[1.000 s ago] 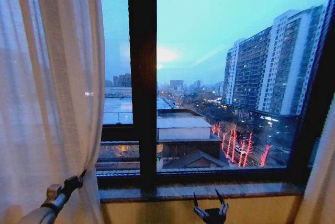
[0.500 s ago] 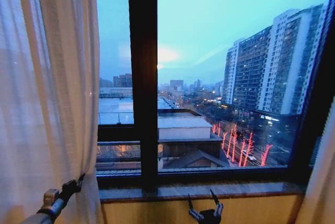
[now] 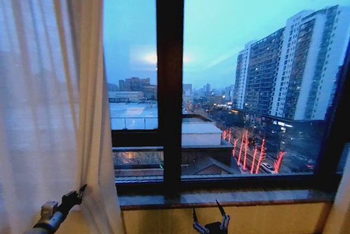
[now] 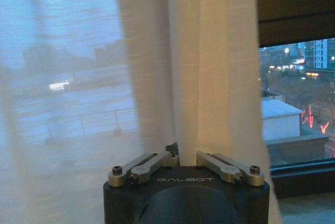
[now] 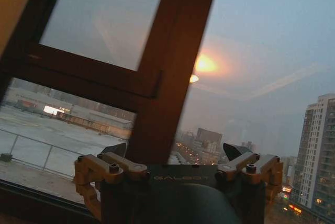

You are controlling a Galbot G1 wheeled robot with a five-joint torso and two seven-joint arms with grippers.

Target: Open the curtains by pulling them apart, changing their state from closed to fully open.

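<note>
Your left tool (image 3: 75, 194) sits low at the left side of the window, fingers pinched closed on a fold of the curtains (image 3: 52, 97). The left wrist view confirms it: the left tool (image 4: 187, 157) has both fingers closed in on one vertical pleat, with fabric running up between them.

The sheer panel hangs over the left part of the window, its free edge well left of the dark mullion (image 3: 169, 75). The centre and right glass are already clear. A sliver of pale fabric shows at the far right edge; can't tell how far that side is gathered.

Right tool (image 3: 209, 224) is parked low in front of the sill (image 3: 229, 197), fingers spread wide, holding nothing. In the right wrist view the right tool (image 5: 178, 157) faces bare glass and frame.

My read on doing this step well:
- Pull sideways along the rail, away from the mullion, not downward. A downward load goes straight into the hooks.
- Keep the pull steady; the grip is low, so I'd expect the top to lag behind the hem.
- You hold one pleat only. Thin cloth can slip out, so watch the left wrist view for the fold sliding.

Material: white, translucent, fine weave, soft vertical folds, limp, no stiffness. City lights show through it. The frame is dark and rigid with square edges; the sill looks polished, with a slight sheen.
</note>
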